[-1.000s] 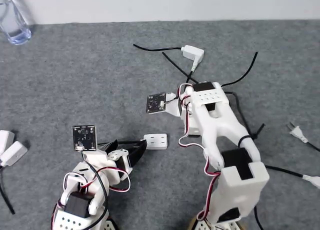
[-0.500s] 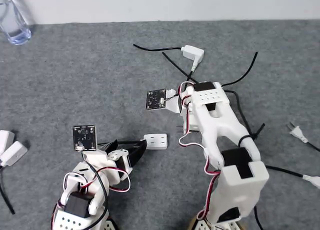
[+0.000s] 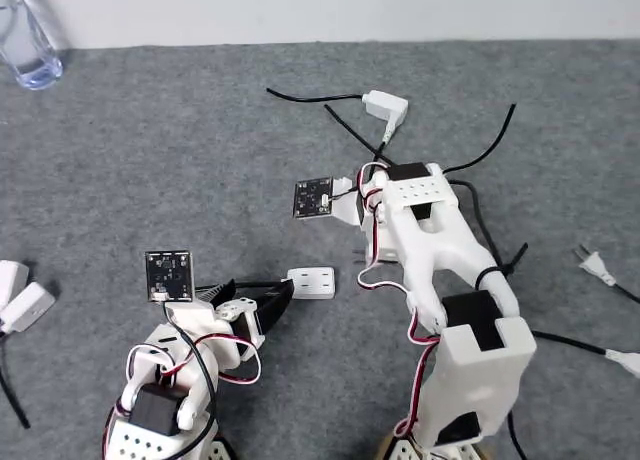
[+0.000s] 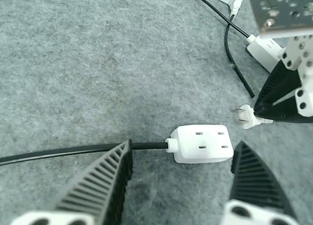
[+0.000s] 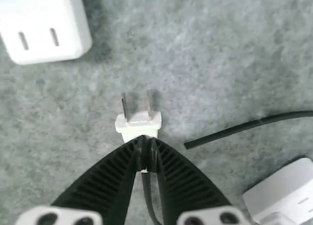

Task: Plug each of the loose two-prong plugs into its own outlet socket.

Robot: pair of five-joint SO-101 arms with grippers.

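Note:
A white outlet socket lies on the grey carpet at the end of a black cord. My left gripper is open, its fingers over either end of the socket. My right gripper is shut on the back of a white two-prong plug, prongs pointing ahead toward a white socket block with four slots. In the left wrist view that plug hangs just beyond the socket, held by the right gripper. In the high view the right gripper is at mid-table.
A white adapter with a black cord lies farther back. Two more loose plugs lie at the right edge. White blocks sit at the left edge, a clear glass at the back left. Black cables cross near the right arm.
The right arm has shifted slightly away, carrying the plug with it. The left arm has kept still.

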